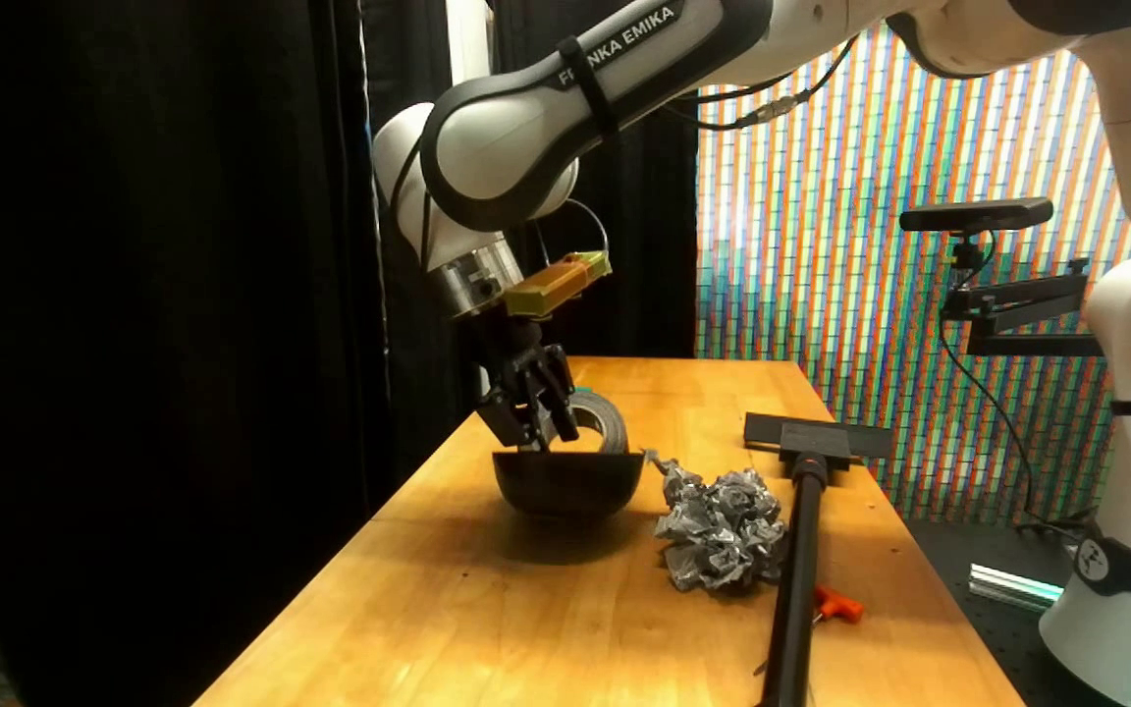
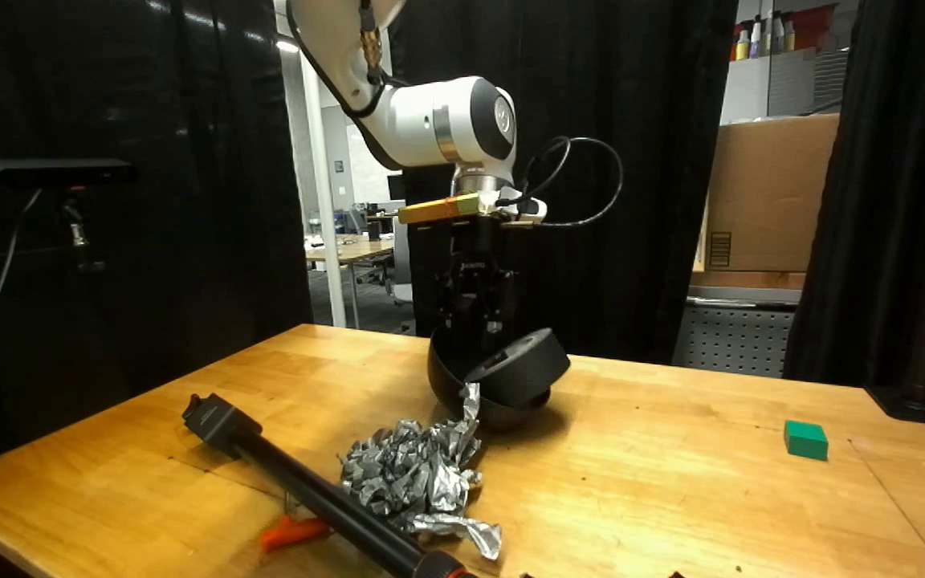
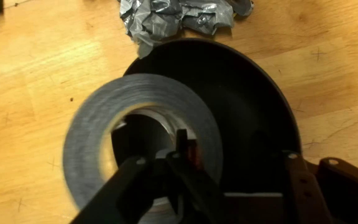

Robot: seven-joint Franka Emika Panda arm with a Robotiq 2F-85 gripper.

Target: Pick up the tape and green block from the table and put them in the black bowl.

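The black bowl stands on the table and looks tipped in an exterior view. The tape leans tilted in it, partly sticking out over the rim. My gripper reaches down over the bowl, its fingers apart. In the wrist view one finger sits in the hole of the tape, while the other is outside the roll, with a dark gap between it and the tape. The green block lies on the table, away from the bowl; in an exterior view only a green sliver shows behind the tape.
A crumpled silvery mass lies close against the bowl, one strip reaching its rim. Beside it stretches a black T-shaped tool, with an orange-red item next to its handle. A black stand base is beyond the green block.
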